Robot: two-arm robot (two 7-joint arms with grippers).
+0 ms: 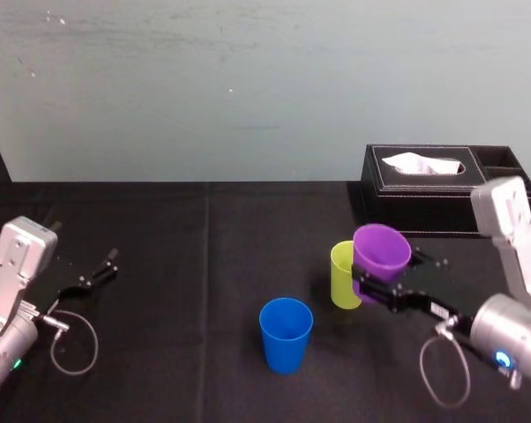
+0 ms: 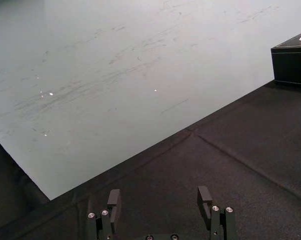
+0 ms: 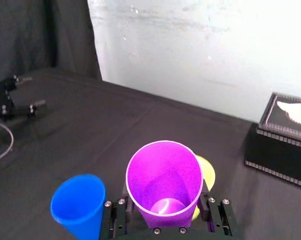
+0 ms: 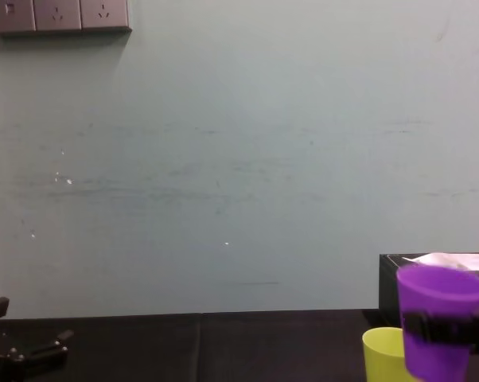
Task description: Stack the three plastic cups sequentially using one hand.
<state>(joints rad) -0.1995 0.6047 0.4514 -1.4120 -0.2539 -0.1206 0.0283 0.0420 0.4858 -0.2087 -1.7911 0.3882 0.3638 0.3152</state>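
Black-clothed table (image 1: 204, 264): the purple cup (image 1: 382, 251) is pinched by the right gripper (image 1: 385, 278), raised just beside the yellow-green cup (image 1: 341, 280); the blue cup (image 1: 286, 335) is seen standing apart; the left gripper (image 1: 102, 269) is parked at the left, fingers spread.

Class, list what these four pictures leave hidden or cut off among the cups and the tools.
1. Yellow-green cup: in the right wrist view, mostly behind the purple cup held in the right tool; in the chest view, base cut by the bottom edge.
2. Whether those two cups touch: no view settles it.
3. Blue cup: in the right wrist view, base cut by the bottom edge.
4. Left tool, parked open at the left: body cut off below.
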